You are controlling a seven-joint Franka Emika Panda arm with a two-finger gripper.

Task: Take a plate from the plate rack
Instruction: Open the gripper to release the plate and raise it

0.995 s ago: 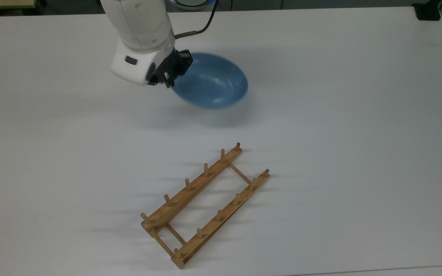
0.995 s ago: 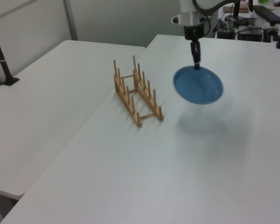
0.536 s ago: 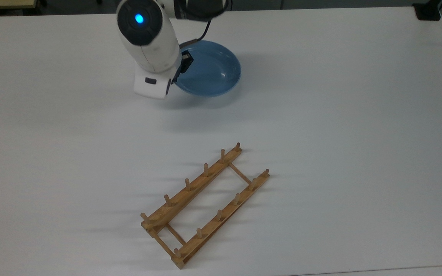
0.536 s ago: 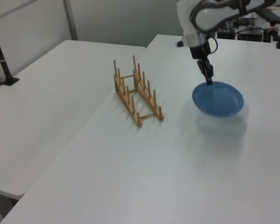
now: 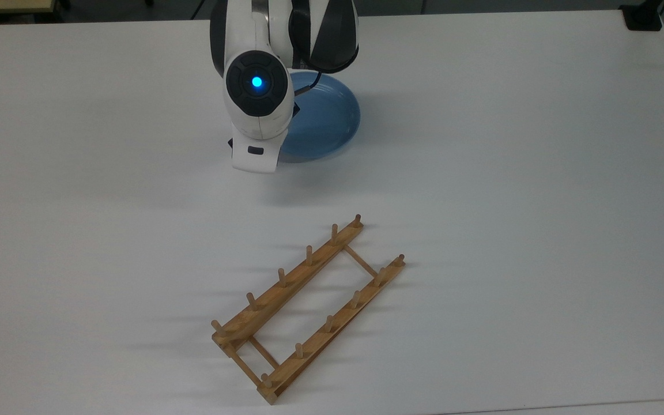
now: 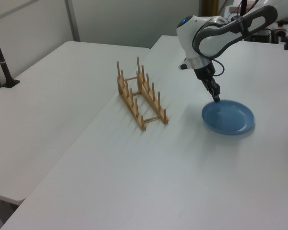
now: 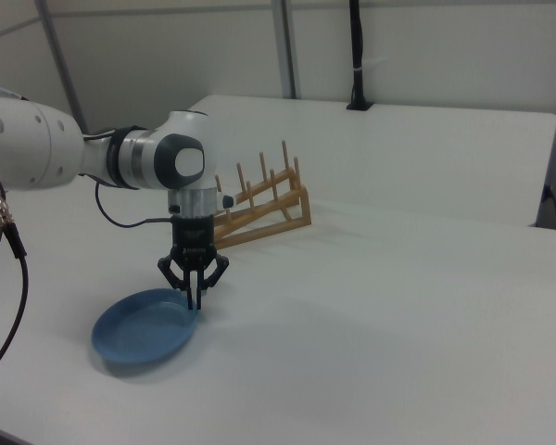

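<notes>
The blue plate [image 5: 329,118] lies flat and low on the white table [image 5: 510,173], well apart from the plate rack [image 5: 309,300]. The arm's wrist [image 5: 257,109] covers the plate's left part in the top view. In the left view my gripper [image 6: 216,98] points down onto the far-left rim of the plate [image 6: 230,119]. The right view shows the gripper [image 7: 195,298] with its fingers drawn together on the right rim of the plate [image 7: 141,330]. The wooden rack [image 6: 140,96] stands bare, and in the right view the rack [image 7: 259,209] is behind the gripper.
A black post [image 6: 0,52] is clamped to the neighbouring table [image 6: 43,110] on the left view's left. A black block [image 5: 643,16] sits at the table's far right corner in the top view. Cables [image 7: 5,278] hang from the arm.
The arm has carried the plate down from hanging tilted in the air to lying flat at table level, a little towards the left view's right. The rack has not moved.
</notes>
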